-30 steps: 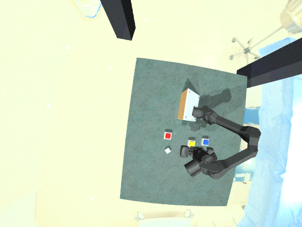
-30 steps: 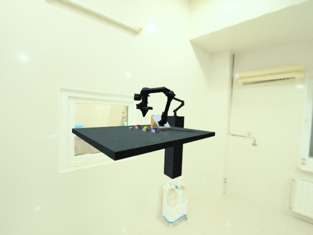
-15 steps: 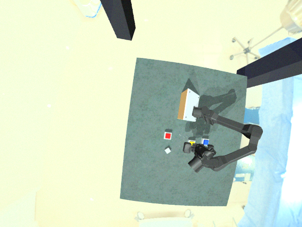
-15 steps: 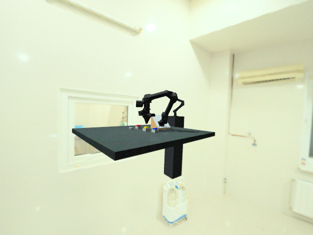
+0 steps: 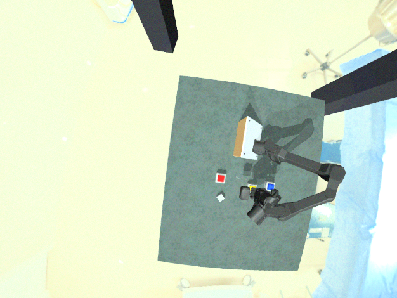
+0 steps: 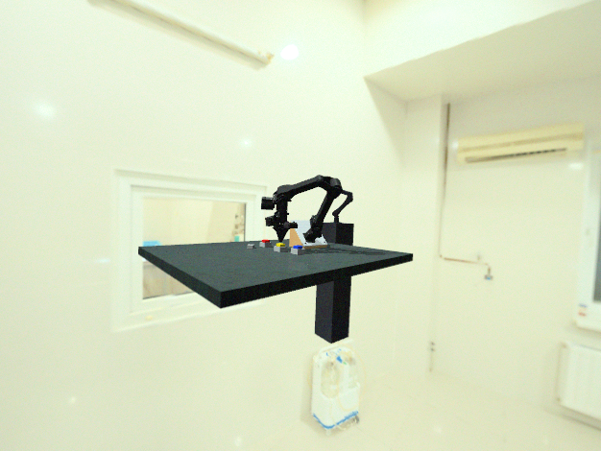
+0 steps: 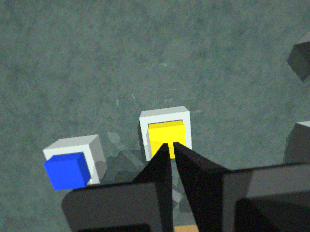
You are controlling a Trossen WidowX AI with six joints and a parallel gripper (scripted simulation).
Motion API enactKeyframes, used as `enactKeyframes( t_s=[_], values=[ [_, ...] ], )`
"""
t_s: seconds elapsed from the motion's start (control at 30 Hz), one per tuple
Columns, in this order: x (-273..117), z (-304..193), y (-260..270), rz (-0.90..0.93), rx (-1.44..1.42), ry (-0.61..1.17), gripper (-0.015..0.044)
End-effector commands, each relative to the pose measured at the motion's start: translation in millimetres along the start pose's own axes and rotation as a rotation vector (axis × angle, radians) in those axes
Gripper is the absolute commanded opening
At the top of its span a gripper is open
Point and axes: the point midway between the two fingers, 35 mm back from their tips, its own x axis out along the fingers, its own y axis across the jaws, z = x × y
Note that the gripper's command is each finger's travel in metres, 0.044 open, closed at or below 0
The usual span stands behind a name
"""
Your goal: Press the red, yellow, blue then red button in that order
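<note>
My gripper (image 6: 280, 241) (image 7: 170, 147) is shut and empty, pointing down with its tips just above the yellow button (image 5: 252, 186) (image 6: 279, 245) (image 7: 167, 134). The yellow cap appears raised; whether the tips touch it I cannot tell. The blue button (image 5: 270, 186) (image 6: 297, 247) (image 7: 68, 171) stands beside it, to the left in the wrist view, with its cap up. The red button (image 5: 220, 178) (image 6: 265, 240) stands farther off, left of the yellow one in the top view. The arm partly hides the yellow button there.
A small white block (image 5: 220, 197) (image 6: 250, 247) lies near the red button. A white-topped, orange-sided wedge (image 5: 240, 137) (image 6: 295, 237) stands by the arm's base. Parts of two grey objects show at the wrist view's right edge. Dark posts stand beside the table.
</note>
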Motion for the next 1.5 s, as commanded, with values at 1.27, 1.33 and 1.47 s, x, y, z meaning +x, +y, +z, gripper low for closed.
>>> enactKeyframes(
  t_s=[1.27,1.33,1.47],
  values=[
    [-47.0,0.0,-1.3,-0.001,0.007,0.002,0.0020],
    [-69.8,-0.7,-0.7,0.002,0.007,0.003,0.0020],
    [-77.7,-1.3,0.0,0.004,0.006,0.003,0.0020]
  ],
)
